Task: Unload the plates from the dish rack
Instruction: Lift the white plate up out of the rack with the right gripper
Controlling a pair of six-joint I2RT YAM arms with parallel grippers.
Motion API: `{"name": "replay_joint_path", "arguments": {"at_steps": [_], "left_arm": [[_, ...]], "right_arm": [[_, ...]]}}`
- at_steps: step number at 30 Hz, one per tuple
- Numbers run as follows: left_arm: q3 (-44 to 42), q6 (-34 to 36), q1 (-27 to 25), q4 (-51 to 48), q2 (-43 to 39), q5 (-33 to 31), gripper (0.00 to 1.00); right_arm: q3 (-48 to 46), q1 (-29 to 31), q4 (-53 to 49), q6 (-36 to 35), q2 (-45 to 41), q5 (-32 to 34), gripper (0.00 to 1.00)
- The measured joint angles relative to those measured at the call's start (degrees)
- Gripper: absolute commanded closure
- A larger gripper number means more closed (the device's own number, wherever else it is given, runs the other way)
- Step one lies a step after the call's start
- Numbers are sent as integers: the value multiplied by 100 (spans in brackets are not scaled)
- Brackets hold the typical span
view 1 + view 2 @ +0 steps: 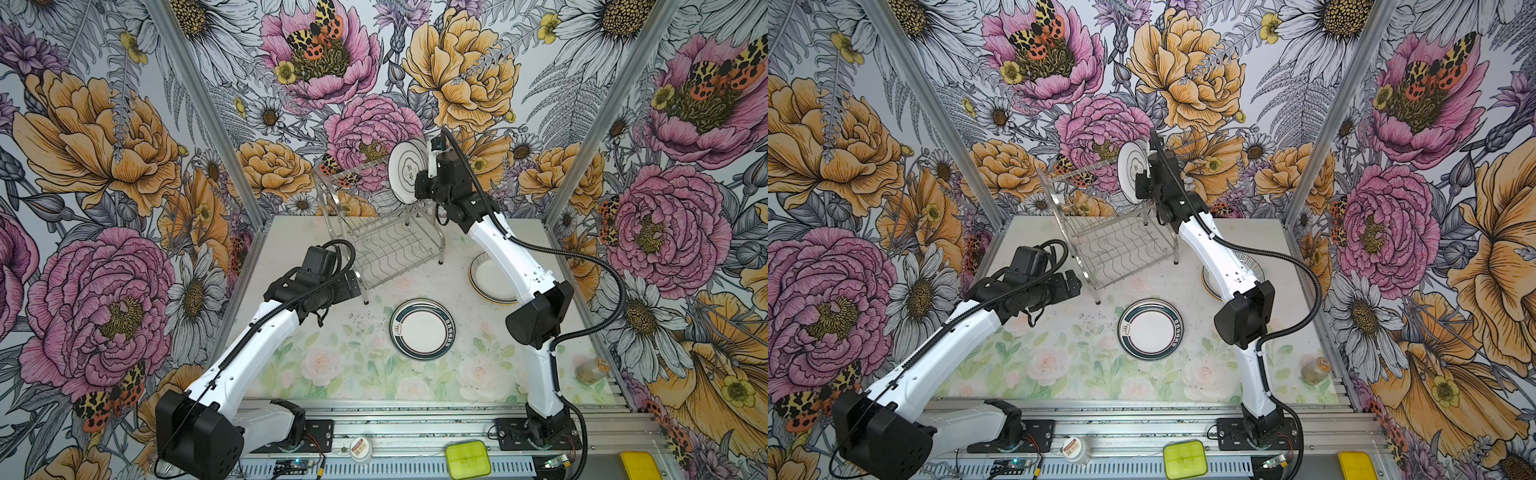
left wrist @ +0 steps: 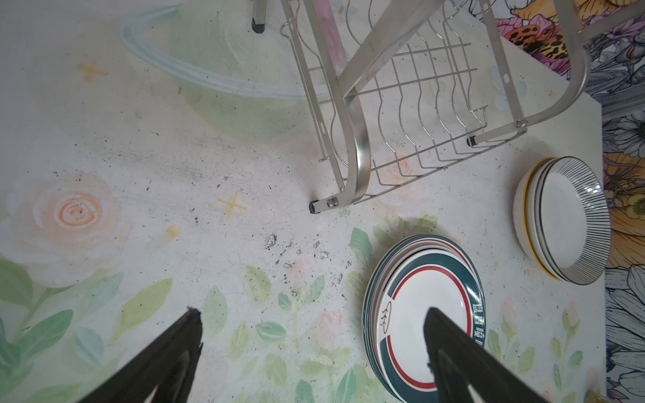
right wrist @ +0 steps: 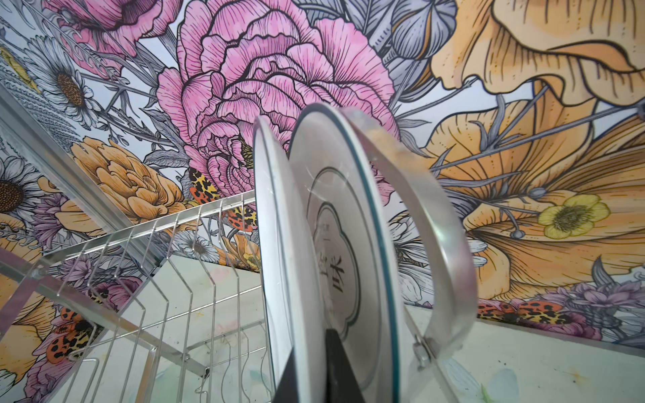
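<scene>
The steel dish rack [image 1: 374, 232] [image 3: 139, 279] stands at the back of the table. Two plates stand upright in its upper tier. My right gripper [image 1: 429, 166] [image 3: 310, 345] is shut on the near rim of the plate [image 1: 409, 170] [image 3: 279, 244] beside the empty slots; this plate shows a cloud emblem in both top views. The other plate [image 3: 349, 209] stands just behind it. My left gripper [image 1: 353, 282] [image 2: 312, 310] hangs open and empty above the table, left of the rack's front foot. A teal-banded stack [image 1: 422, 328] [image 2: 429, 289] and a striped-rim stack [image 1: 488, 282] [image 2: 565, 216] lie on the table.
Flowered walls close in the table on three sides. A small jar [image 1: 592, 370] stands at the table's front right corner. On the front rail lie a green box [image 1: 467, 459], a yellow object [image 1: 640, 465] and a small tub [image 1: 361, 449].
</scene>
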Motion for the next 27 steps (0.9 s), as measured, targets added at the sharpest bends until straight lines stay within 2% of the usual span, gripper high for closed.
{"name": "replay_joint_path", "arguments": {"at_steps": [6, 12, 21, 27], "left_arm": [[-17, -2, 28, 0, -76, 2, 1], [-24, -4, 37, 2, -81, 22, 1], [-184, -2, 37, 129, -184, 190, 1], [-400, -37, 37, 212, -457, 181, 1]], "right_arm": [[0, 74, -15, -127, 0, 201, 100], [15, 146, -15, -323, 0, 380, 100], [289, 476, -74, -1029, 2, 1058, 100], [743, 599, 138, -1331, 87, 1119, 100]]}}
